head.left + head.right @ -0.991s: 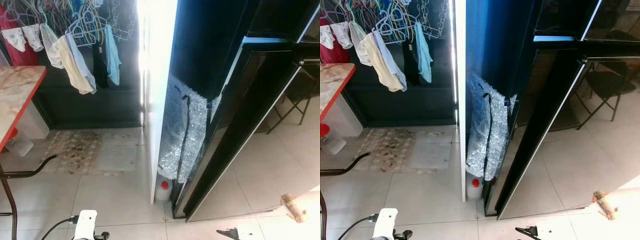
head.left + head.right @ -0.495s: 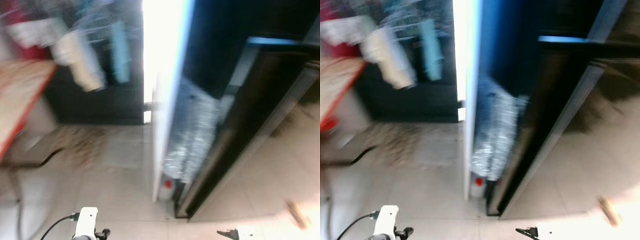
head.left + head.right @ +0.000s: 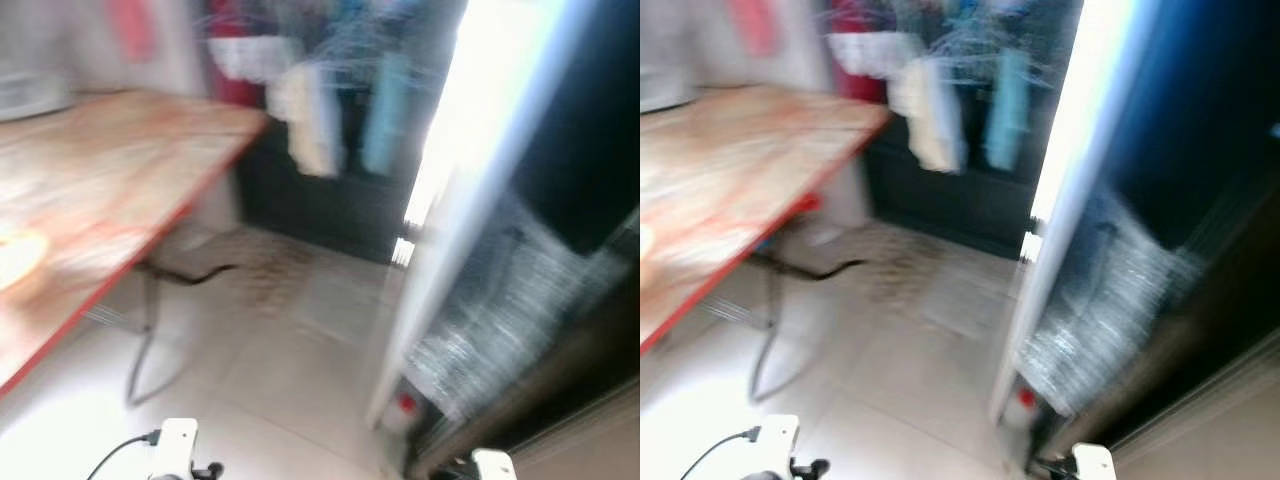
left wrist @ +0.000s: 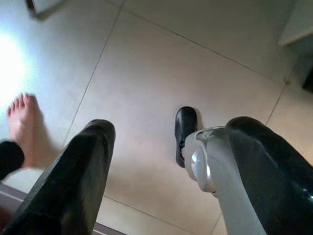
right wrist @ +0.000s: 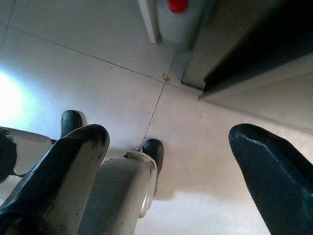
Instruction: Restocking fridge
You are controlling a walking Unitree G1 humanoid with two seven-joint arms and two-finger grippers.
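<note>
Glossy blk fridge (image 3: pixel 1200 200), blurred.

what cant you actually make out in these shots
- Hanging laundry: head views are motion-blurred, so the single garments cannot be told apart.
- Yellowish thing on the table: cut by the left edge and blurred; unidentifiable.
- Red-capped bottle: top edge of the right wrist view cuts it; contents and label unseen.
- Fridge: dark, blurred; shelves and contents not visible.
- Bare foot of a person: left wrist view shows nothing more of them.
</note>
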